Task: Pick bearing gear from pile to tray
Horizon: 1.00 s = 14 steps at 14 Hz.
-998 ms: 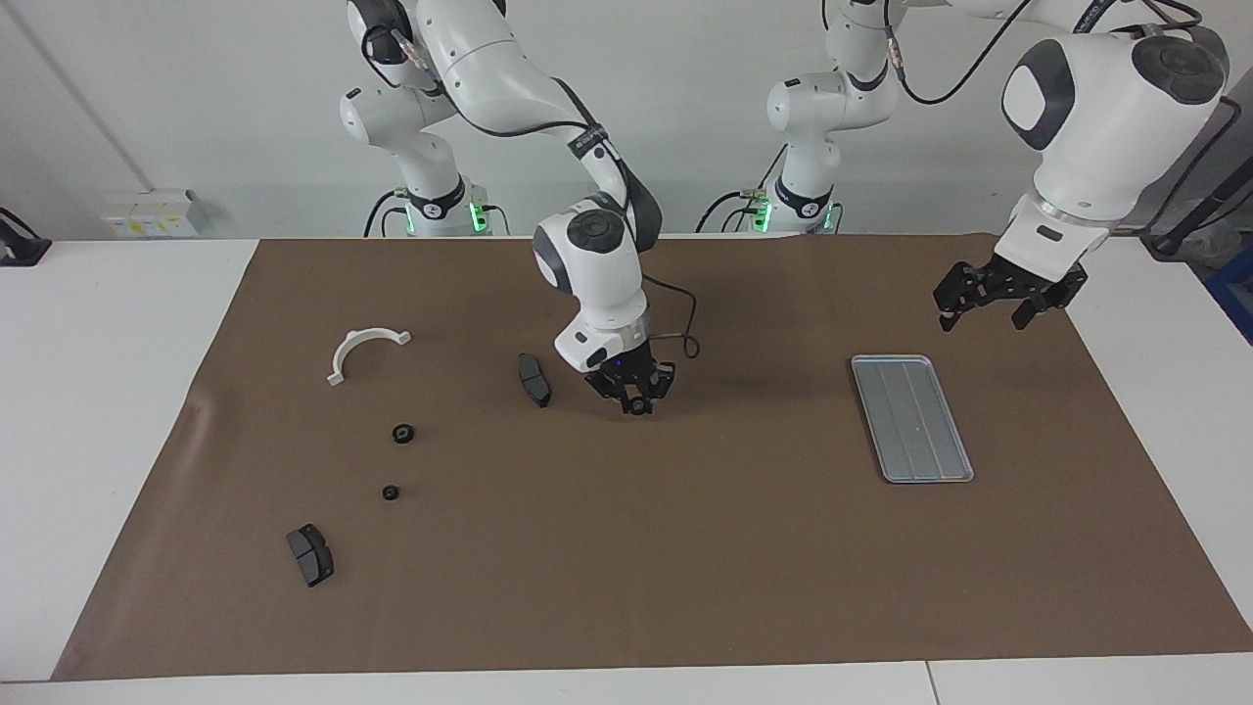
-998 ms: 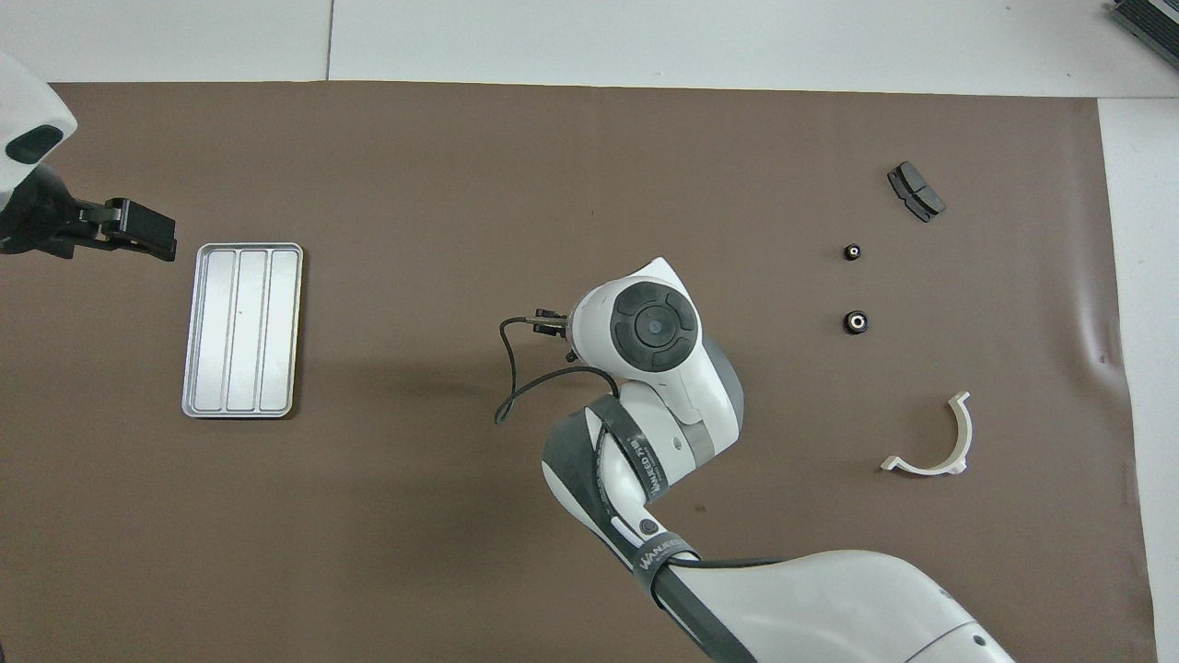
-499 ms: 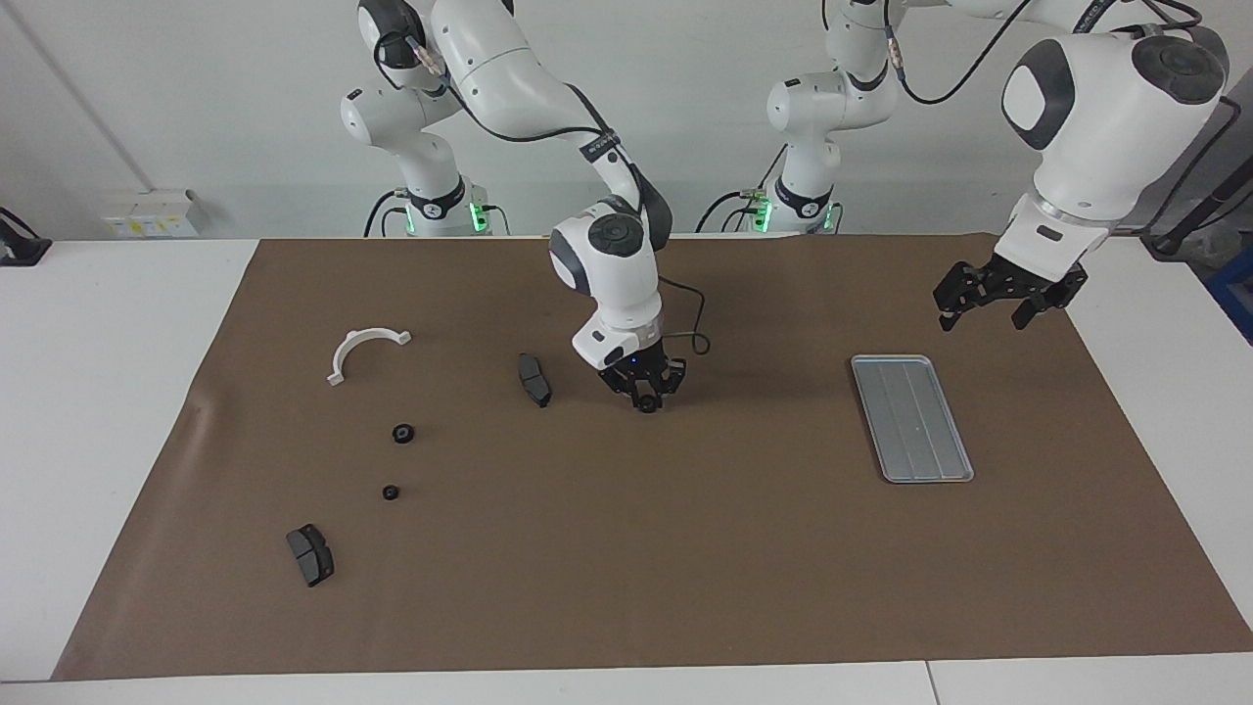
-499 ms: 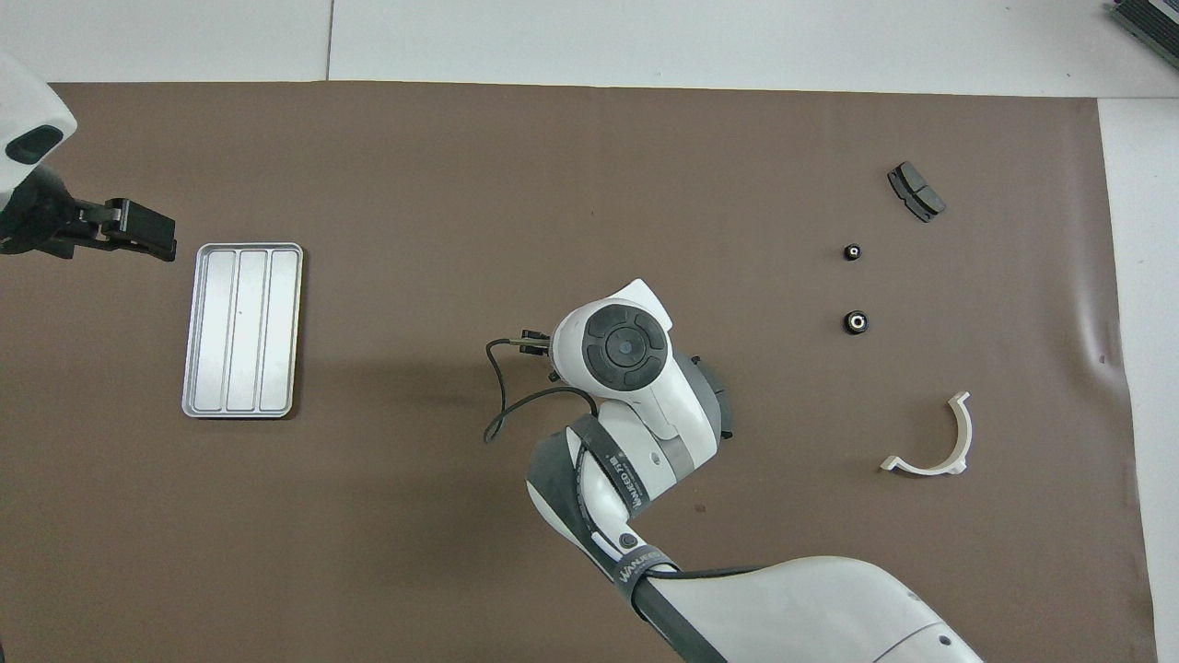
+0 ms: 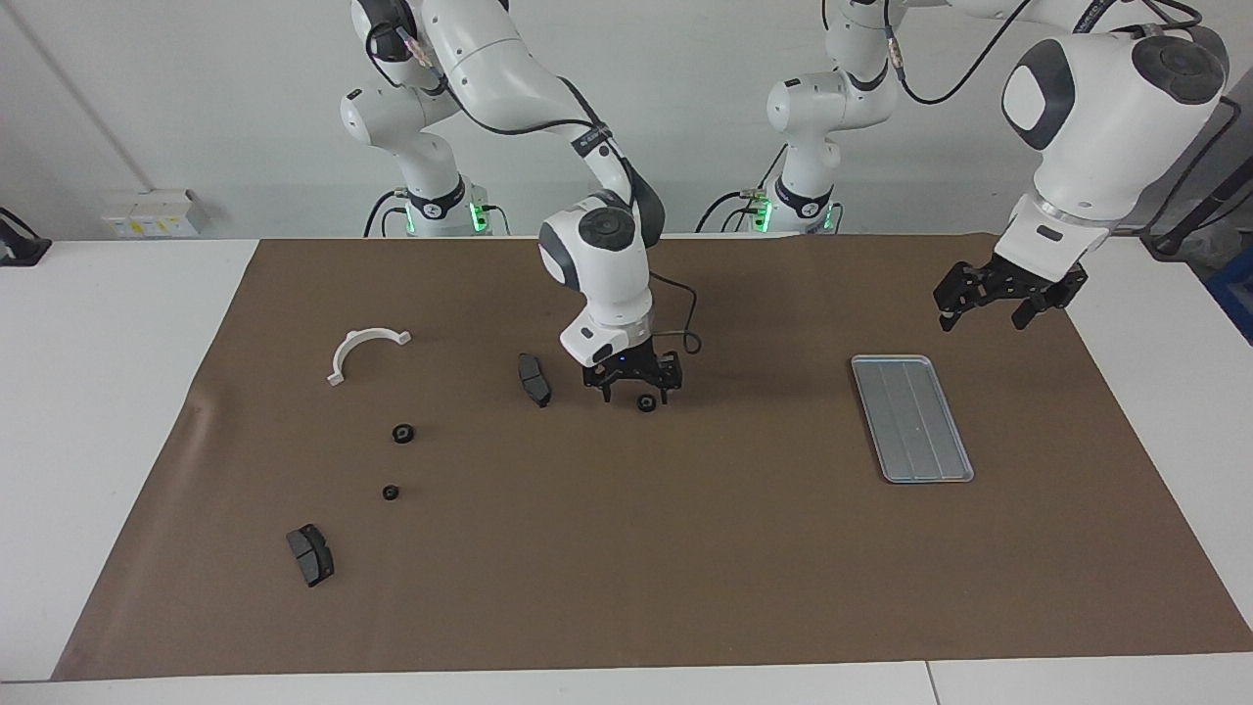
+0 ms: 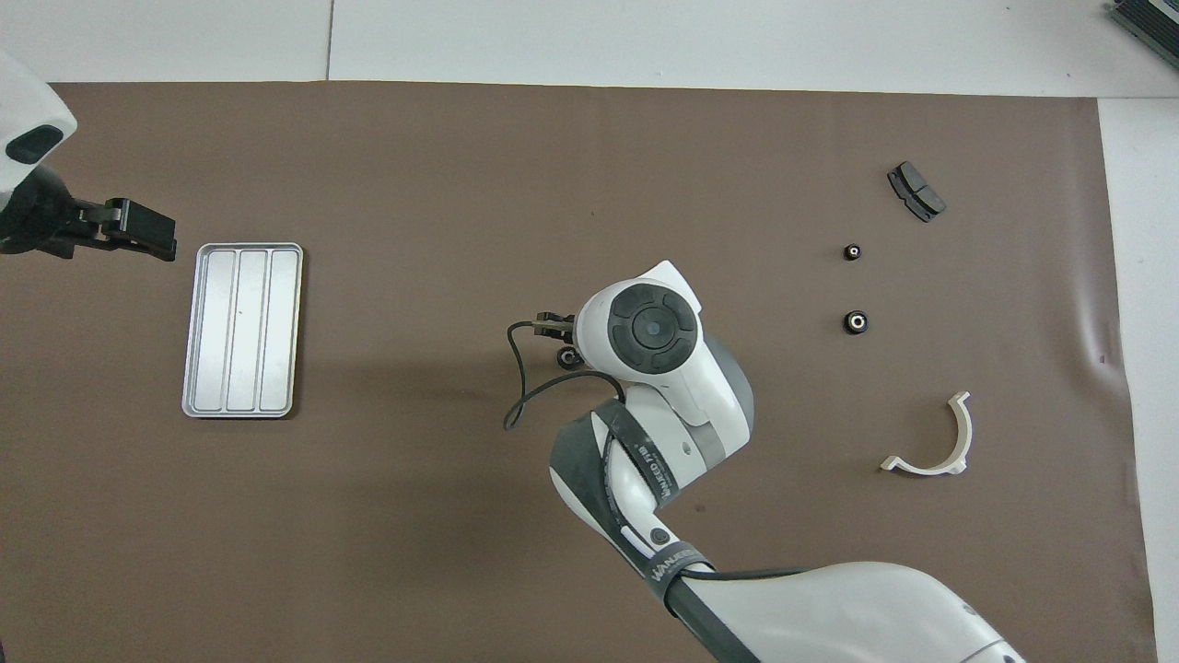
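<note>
Mid-table on the brown mat [image 5: 685, 548], the right gripper [image 5: 633, 390] hangs low with its fingers spread, released, over a small black gear [image 5: 645, 402] that lies flat on the mat, its hole facing up. Round, the gear has no long axis to speak of. Two more gears [image 5: 402, 433] [image 5: 391, 493] lie toward the right arm's end of the mat, among dark pads [image 5: 533, 379] [image 5: 310, 554] and a white half-ring bracket [image 5: 362, 350]. The tray [image 5: 910, 418] sits toward the left arm's end, its long axis running from the robots' edge to the outer edge. The left gripper [image 5: 1008, 296] waits open high up by the tray's outer end.
</note>
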### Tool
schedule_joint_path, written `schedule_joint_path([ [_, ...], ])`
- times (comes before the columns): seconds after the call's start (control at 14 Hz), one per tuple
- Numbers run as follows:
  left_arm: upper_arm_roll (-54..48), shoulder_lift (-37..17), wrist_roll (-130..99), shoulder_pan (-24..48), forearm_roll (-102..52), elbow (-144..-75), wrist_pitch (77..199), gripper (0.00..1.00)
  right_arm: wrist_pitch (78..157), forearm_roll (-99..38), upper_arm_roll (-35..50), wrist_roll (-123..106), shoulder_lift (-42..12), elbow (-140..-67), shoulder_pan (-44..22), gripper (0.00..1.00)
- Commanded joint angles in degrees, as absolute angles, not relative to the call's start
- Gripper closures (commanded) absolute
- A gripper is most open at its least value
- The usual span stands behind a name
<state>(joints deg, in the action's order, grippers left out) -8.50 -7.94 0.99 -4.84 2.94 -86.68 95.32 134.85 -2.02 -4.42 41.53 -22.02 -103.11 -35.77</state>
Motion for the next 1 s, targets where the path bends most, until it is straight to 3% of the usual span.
schedule_joint_path([
  [0.0, -8.17, -5.89, 0.53, -4.92, 2.11, -89.12, 95.89, 0.0, 129.31, 1.22, -3.87, 37.99, -16.19, -104.33, -29.47, 0.0],
  [0.43, -8.17, -5.89, 0.53, -4.83, 2.11, -89.12, 95.89, 0.0, 123.75, 1.23, -3.78, 12.17, -12.75, -105.64, -14.88, 0.0],
  [0.93, -8.17, -5.89, 0.53, -4.92, 2.11, -89.12, 95.89, 0.0, 135.7, 1.05, -3.69, -8.59, -13.27, -117.59, -6.42, 0.0],
])
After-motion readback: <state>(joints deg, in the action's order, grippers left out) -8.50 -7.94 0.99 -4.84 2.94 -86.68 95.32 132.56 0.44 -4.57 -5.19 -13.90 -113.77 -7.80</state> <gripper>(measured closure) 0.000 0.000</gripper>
